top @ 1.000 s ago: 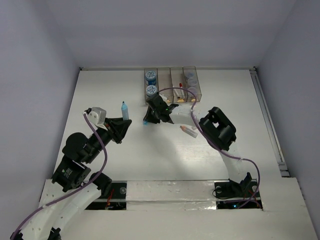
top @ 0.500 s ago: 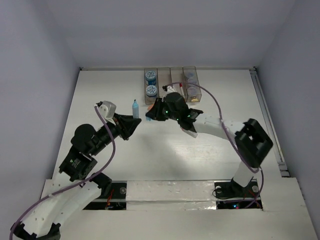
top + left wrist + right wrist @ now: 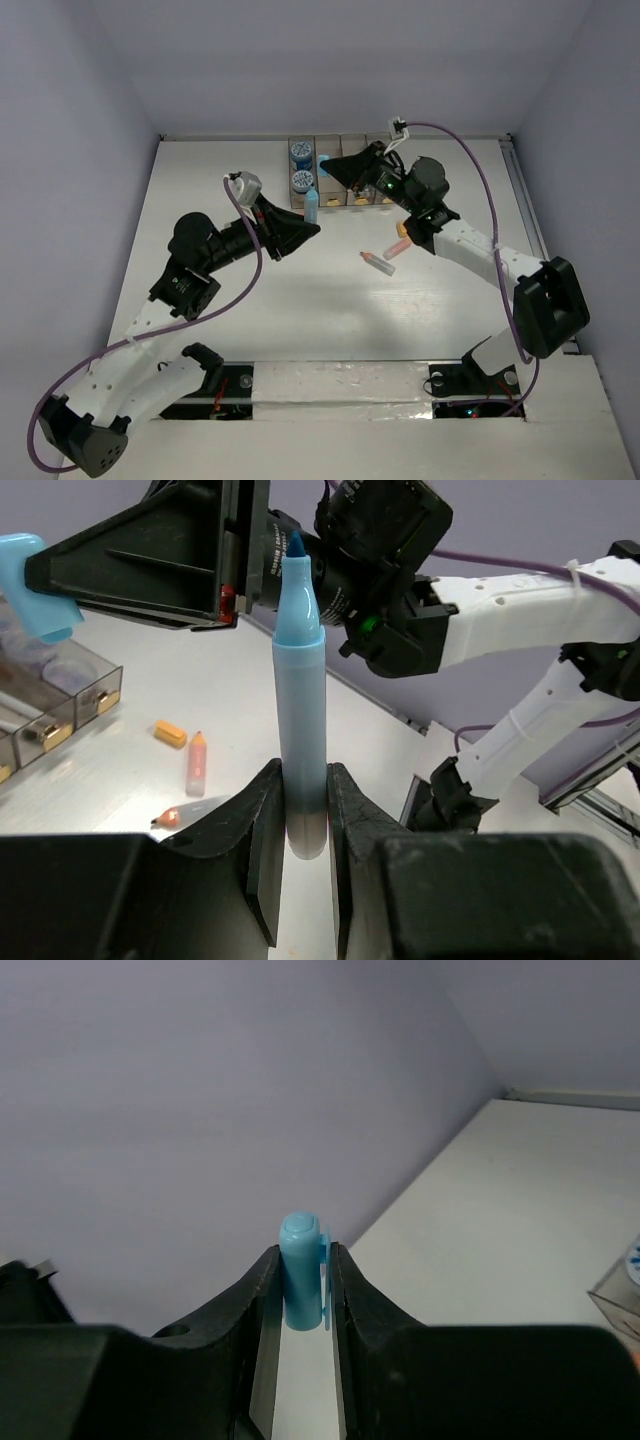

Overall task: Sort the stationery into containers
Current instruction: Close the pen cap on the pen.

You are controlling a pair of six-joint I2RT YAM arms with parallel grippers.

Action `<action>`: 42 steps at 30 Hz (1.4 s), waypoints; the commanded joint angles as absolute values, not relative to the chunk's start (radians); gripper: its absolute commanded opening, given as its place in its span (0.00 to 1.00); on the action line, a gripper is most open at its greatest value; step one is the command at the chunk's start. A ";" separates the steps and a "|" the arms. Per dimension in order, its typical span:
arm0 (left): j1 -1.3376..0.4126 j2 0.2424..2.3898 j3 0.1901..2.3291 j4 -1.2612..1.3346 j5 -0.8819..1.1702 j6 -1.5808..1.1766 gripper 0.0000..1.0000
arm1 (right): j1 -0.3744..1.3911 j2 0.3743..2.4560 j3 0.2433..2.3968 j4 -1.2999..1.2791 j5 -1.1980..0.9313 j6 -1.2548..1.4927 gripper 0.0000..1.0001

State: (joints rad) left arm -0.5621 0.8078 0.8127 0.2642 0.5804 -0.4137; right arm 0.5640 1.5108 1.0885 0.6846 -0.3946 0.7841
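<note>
The left gripper [image 3: 301, 785] is clamped on the lower barrel of an uncapped light-blue marker [image 3: 299, 680], which is held upright between the pads with its bare tip pointing away from the wrist. The right gripper [image 3: 303, 1260] is closed on a matching light-blue cap [image 3: 303, 1285], pinched across its sides. The cap's domed end is seen beyond the fingertips, and its mouth is hidden from view. In the top view the cap [image 3: 323, 165] is carried just past and to one side of the marker's tip, near it but apart. The containers [image 3: 340, 139] lie directly under the right gripper and ahead of the left one, with two blue-topped rolls [image 3: 301, 152] already lodged in the bin nearest the left gripper. A pink stick [image 3: 397, 247] and a red-tipped stick [image 3: 377, 262] are left loose on the table [image 3: 200, 180], behind the right gripper on its wrist side. The step in hand is judged to be recapping the marker before it is binned. For this the cap's mouth should first be confirmed to face the tip, and the two axes should be brought into line. The push should then be made straight along the barrel. Because the marker is gripped low, a sideways push could lever it askew between the pads.
</note>
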 commanded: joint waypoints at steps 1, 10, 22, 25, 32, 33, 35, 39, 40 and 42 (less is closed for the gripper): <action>-0.526 0.814 0.847 0.405 0.693 -0.442 0.00 | 0.580 1.440 1.095 0.914 -0.491 0.831 0.00; -0.414 0.824 0.758 0.557 0.827 -0.557 0.00 | 0.580 1.463 1.109 1.146 -0.597 0.953 0.00; -0.414 0.851 0.746 0.597 0.888 -0.592 0.00 | 0.580 1.614 1.229 1.413 -0.698 1.167 0.00; -0.414 0.859 0.744 0.597 0.890 -0.595 0.00 | 0.580 1.617 1.246 1.417 -0.707 1.170 0.00; -0.414 0.874 0.752 0.586 0.888 -0.595 0.00 | 0.600 1.603 1.244 1.411 -0.724 1.154 0.00; -0.414 0.876 0.752 0.583 0.888 -0.594 0.00 | 0.600 1.601 1.249 1.407 -0.726 1.152 0.00; -0.414 0.880 0.756 0.574 0.885 -0.589 0.00 | 0.609 1.601 1.249 1.405 -0.730 1.152 0.00; -0.414 0.881 0.759 0.560 0.877 -0.580 0.00 | 0.609 1.598 1.243 1.381 -0.729 1.129 0.00; -0.414 0.879 0.759 0.558 0.874 -0.577 0.00 | 0.609 1.600 1.241 1.385 -0.729 1.131 0.00; -0.414 0.879 0.758 0.557 0.873 -0.577 0.00 | 0.609 1.600 1.236 1.401 -0.724 1.135 0.00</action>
State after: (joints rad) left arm -0.4171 0.8883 0.7517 0.5194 0.8642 -0.5869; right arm 0.5972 1.6295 1.2037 1.2873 -0.7136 1.1450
